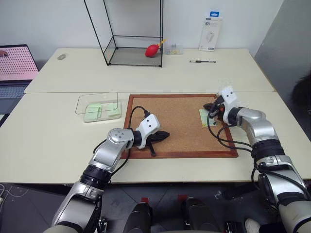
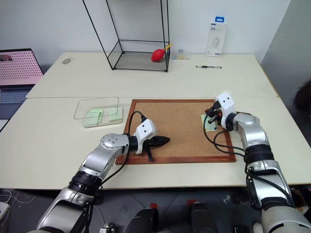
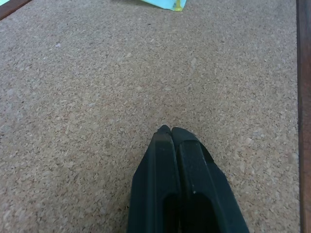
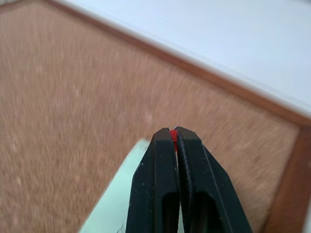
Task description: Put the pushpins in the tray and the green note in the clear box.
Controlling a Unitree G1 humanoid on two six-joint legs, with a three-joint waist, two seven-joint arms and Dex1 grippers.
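A red pushpin [image 4: 173, 134] is pinched in the right gripper [image 4: 174, 130] above the green note [image 1: 206, 117] on the corkboard [image 1: 180, 121]; left gripper [image 3: 168, 129] jaws clenched, empty.

Bare corkboard [image 1: 182, 121] between the two arms, left gripper [image 1: 163, 135] low over its near side, open tabletop [image 1: 53, 141] beside the clear box [image 1: 97, 104], wire-framed glass case [image 1: 131, 34] blocking the far middle

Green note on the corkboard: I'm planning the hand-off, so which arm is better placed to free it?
Right. Its pincer is shut on a red pushpin directly over the green note; the left pincer rests shut, empty, mid-corkboard, farther away.
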